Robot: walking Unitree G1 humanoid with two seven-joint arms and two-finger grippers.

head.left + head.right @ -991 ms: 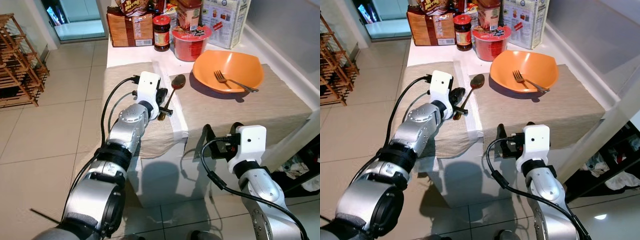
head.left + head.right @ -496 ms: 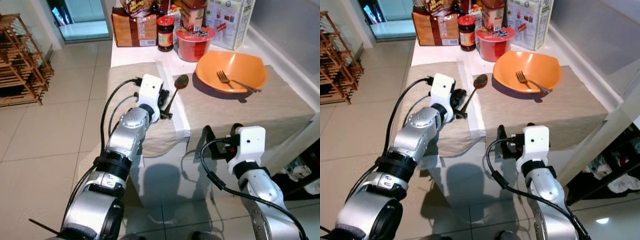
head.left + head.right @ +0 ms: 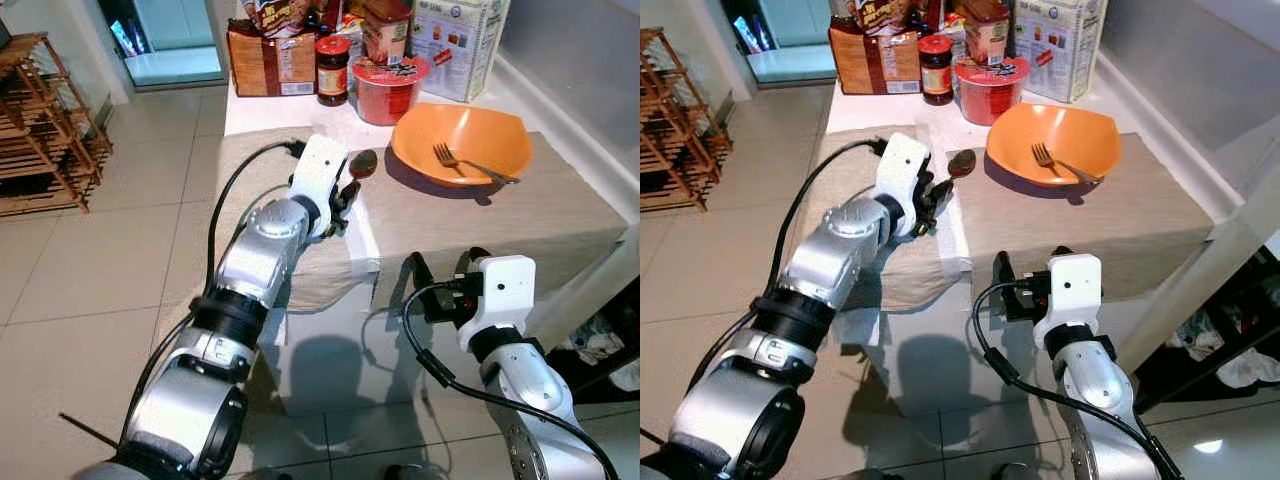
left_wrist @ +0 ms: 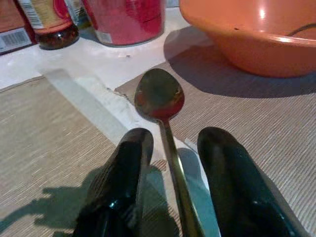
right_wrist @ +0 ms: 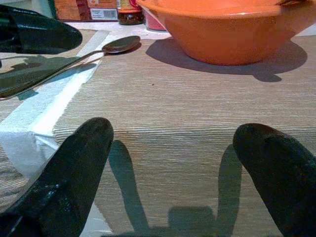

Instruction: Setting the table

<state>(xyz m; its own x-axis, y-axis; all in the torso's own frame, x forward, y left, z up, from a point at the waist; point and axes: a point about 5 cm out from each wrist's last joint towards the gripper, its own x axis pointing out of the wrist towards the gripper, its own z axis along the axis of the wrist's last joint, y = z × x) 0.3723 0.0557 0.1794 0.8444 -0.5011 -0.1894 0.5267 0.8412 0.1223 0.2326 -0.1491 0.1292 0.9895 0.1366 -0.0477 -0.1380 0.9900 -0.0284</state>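
left gripper (image 4: 170, 148) straddles the spoon (image 4: 160, 96) handle, fingers narrowly apart; best close squarely and lift level. right gripper (image 5: 173, 148) waits, fingers wide.

So the spoon (image 3: 360, 165) lies just left of the bowl (image 3: 460, 140), a fork (image 3: 468, 165) in it, with jars (image 3: 332, 70) and boxes (image 3: 268, 60) behind.

Spoon (image 4: 163, 106) between parted pincer (image 4: 175, 148) fingers
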